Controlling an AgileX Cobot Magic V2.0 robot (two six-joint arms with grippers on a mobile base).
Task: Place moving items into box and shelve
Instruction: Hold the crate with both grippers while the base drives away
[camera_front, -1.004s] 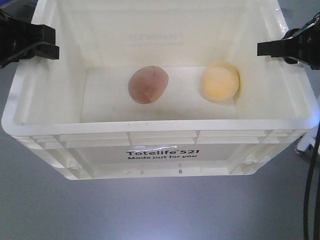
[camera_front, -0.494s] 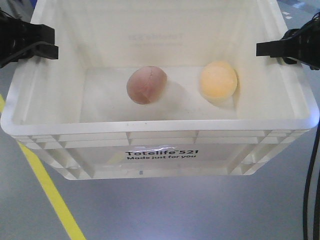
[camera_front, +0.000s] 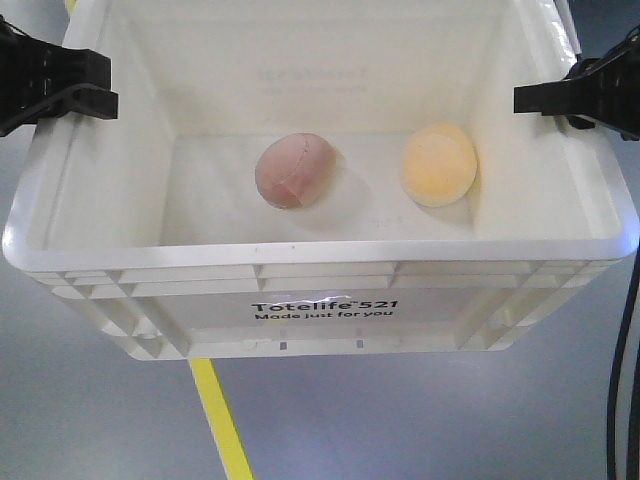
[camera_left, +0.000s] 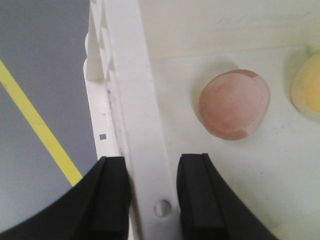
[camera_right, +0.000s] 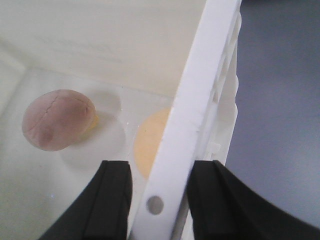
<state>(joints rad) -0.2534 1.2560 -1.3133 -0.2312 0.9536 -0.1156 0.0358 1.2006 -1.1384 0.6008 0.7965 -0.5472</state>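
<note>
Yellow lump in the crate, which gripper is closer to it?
Right. The right gripper clamps the crate wall beside the yellow lump; the left gripper clamps the opposite wall, beyond the pinkish lump.

Black print (camera_front: 323, 310) on the white crate (camera_front: 320, 255), on the outer long wall running between my left gripper (camera_left: 152, 197) and right gripper (camera_right: 160, 200), reads "Totelife 521" above "Made just for you". Faint lettering (camera_front: 315, 76) on the opposite wall is illegible.

The rim of the box (camera_right: 200, 100) hid most of the yellow lump (camera_right: 150, 145) in the right wrist view; the left wrist view's edge cut it. The front view's sides cropped the left gripper (camera_front: 95, 85) and right gripper (camera_front: 535, 98); the box covered part of a yellow floor line (camera_front: 220, 420).
</note>
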